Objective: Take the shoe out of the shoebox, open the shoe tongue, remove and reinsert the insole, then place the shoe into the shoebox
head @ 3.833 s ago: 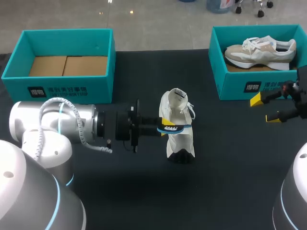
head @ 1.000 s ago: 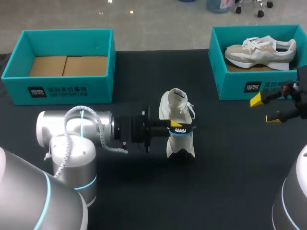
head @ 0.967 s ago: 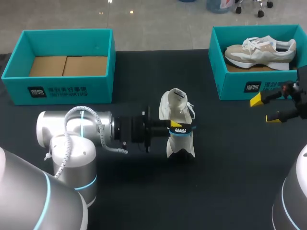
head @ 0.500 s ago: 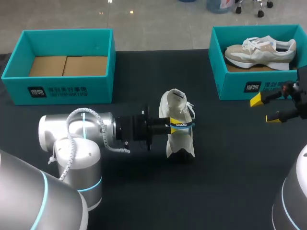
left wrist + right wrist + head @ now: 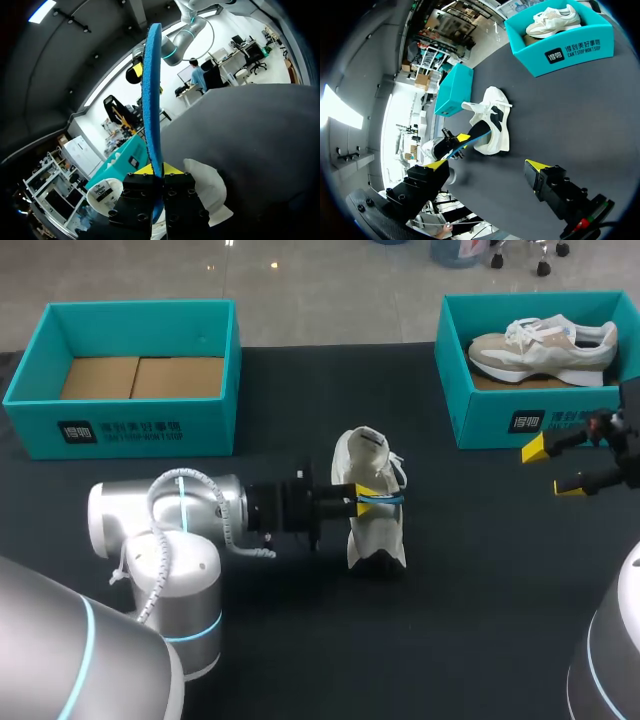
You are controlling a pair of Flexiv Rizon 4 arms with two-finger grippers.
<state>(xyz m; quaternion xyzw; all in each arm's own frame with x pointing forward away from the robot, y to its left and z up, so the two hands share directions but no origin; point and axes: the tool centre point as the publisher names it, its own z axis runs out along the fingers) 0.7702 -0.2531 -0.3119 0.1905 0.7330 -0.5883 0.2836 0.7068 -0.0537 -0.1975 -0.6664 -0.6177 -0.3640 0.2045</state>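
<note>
Gripping: left hand clamped the blue insole edge-on.
Axis: insole lay crosswise over the shoe, which ran near-to-far.

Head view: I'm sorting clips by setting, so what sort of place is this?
Probably a robot lab test bench: black table, empty teal shoebox, left gripper holding a blue insole at a white shoe.

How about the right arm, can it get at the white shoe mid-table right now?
Probably yes: the right pincer is open, nothing stands between it and the shoe; the left pincer, shut on the blue insole, sits on its far side.
</note>
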